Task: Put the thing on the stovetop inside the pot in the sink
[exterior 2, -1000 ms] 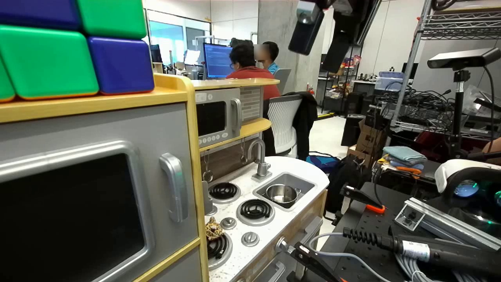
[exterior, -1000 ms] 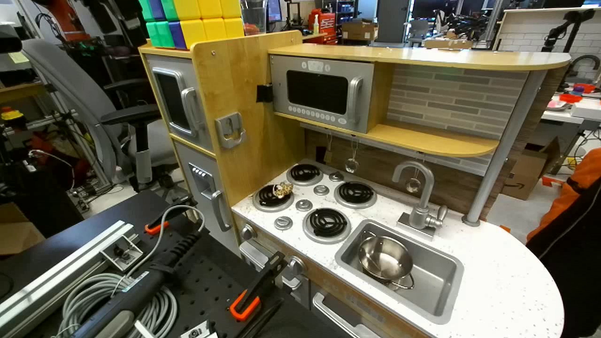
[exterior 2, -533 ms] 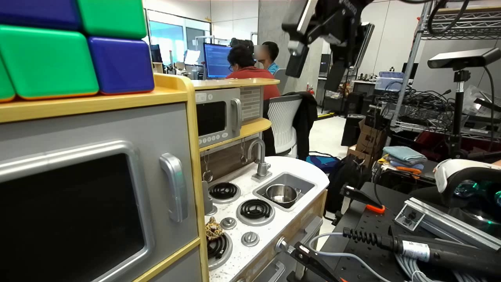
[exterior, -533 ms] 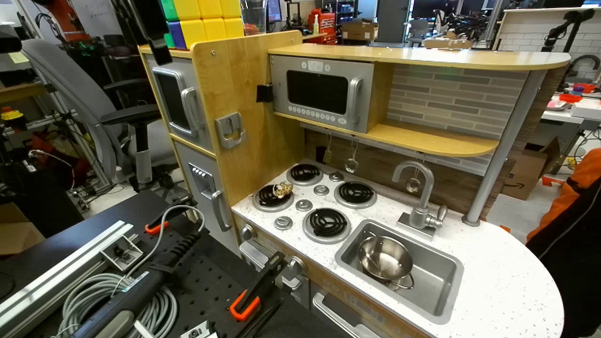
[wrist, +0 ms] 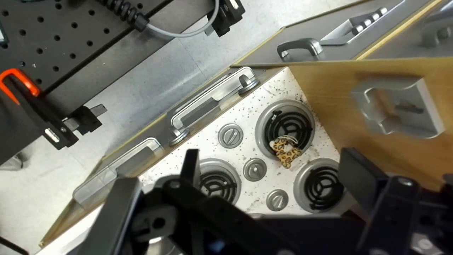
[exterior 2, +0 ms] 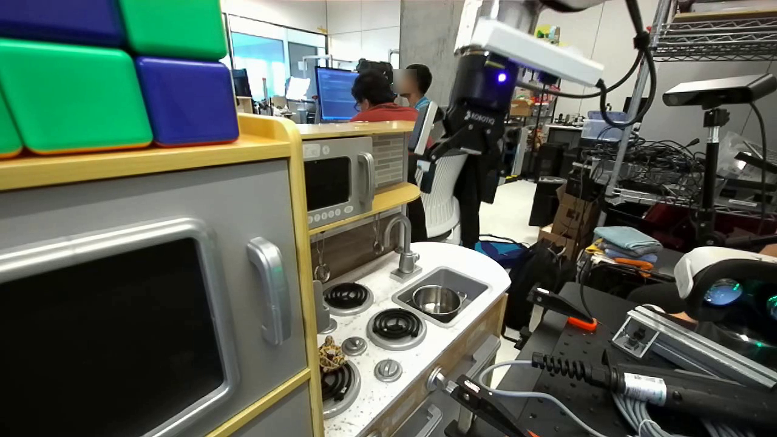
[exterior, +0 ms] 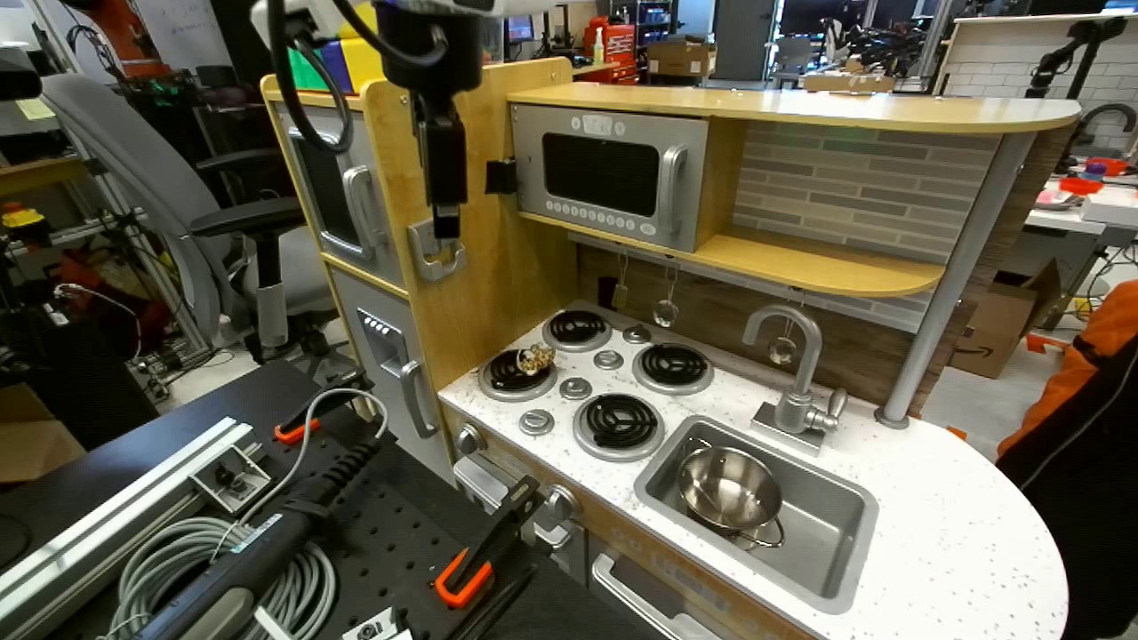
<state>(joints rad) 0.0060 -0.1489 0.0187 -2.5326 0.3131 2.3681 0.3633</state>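
Observation:
A small leopard-print cloth thing [exterior: 535,359] with a thin white loop lies on the stovetop [exterior: 591,363], partly over the edge of a burner. It also shows in the other views [exterior 2: 331,355] [wrist: 286,152]. The steel pot [exterior: 729,489] stands in the grey sink [exterior: 827,533]; it looks empty in both exterior views [exterior 2: 437,300]. My gripper [exterior 2: 458,184] is open and empty, high above the stovetop. In the wrist view its fingers are wide apart [wrist: 272,164], with the cloth thing visible between and beyond them.
A wooden side wall [exterior: 484,267] rises beside the stovetop. The microwave [exterior: 613,178] and shelf [exterior: 827,260] overhang the back. The faucet [exterior: 800,356] stands behind the sink. A black perforated table [exterior: 400,533] with clamps and cables is in front.
My gripper has come down and moved in toward the stovetop, entering further into both exterior views. It stays open. The cloth thing and the pot have not moved.

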